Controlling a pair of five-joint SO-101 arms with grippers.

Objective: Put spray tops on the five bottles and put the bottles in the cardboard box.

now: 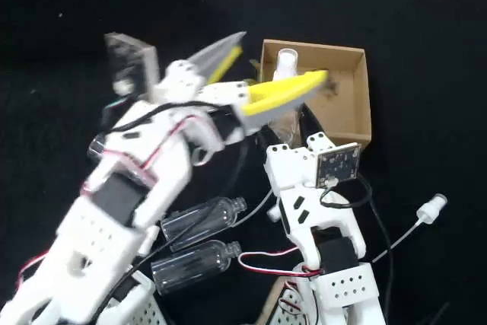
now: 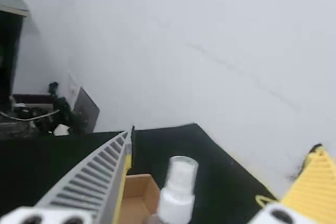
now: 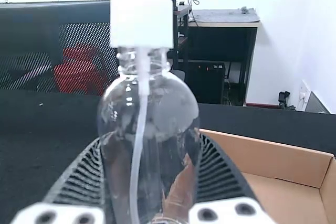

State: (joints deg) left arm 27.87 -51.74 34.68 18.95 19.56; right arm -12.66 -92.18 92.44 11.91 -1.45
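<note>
My right gripper (image 3: 149,153) is shut on a clear bottle (image 3: 147,124), holding it upright with a white spray top (image 3: 142,9) on its neck and the tube hanging inside. In the high view that spray top (image 1: 287,59) stands at the left wall of the cardboard box (image 1: 352,108). My left gripper (image 1: 281,56) is open, its grey finger (image 1: 217,55) and yellow finger (image 1: 285,90) on either side of the top. In the left wrist view the spray top (image 2: 177,190) sits low between the grey finger (image 2: 94,179) and yellow finger (image 2: 310,190), apart from both.
Two clear bottles without tops lie on the black table, one (image 1: 204,218) just behind the other (image 1: 196,264), beside the left arm. A loose spray top with its tube (image 1: 430,209) lies at the right. The box's floor (image 3: 278,192) is bare.
</note>
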